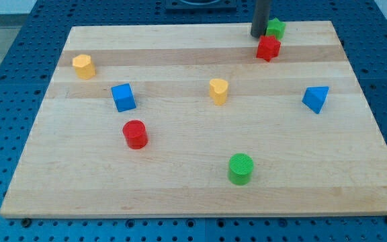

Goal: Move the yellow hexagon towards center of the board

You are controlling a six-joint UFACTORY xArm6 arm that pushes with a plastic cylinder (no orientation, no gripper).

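The yellow hexagon (83,66) sits near the board's upper left. My tip (258,35) rests at the board's top edge, right of the middle, far from the hexagon. It is just left of a green star-like block (275,27) and just above a red star-like block (269,48). I cannot tell whether the tip touches the green block. A second yellow block (218,91), heart-like, lies near the board's middle.
A blue cube (123,97) and a red cylinder (135,134) lie left of the middle, below and right of the hexagon. A blue triangle (316,99) is at the right. A green cylinder (240,168) is near the bottom. The wooden board (180,188) lies on a blue perforated table.
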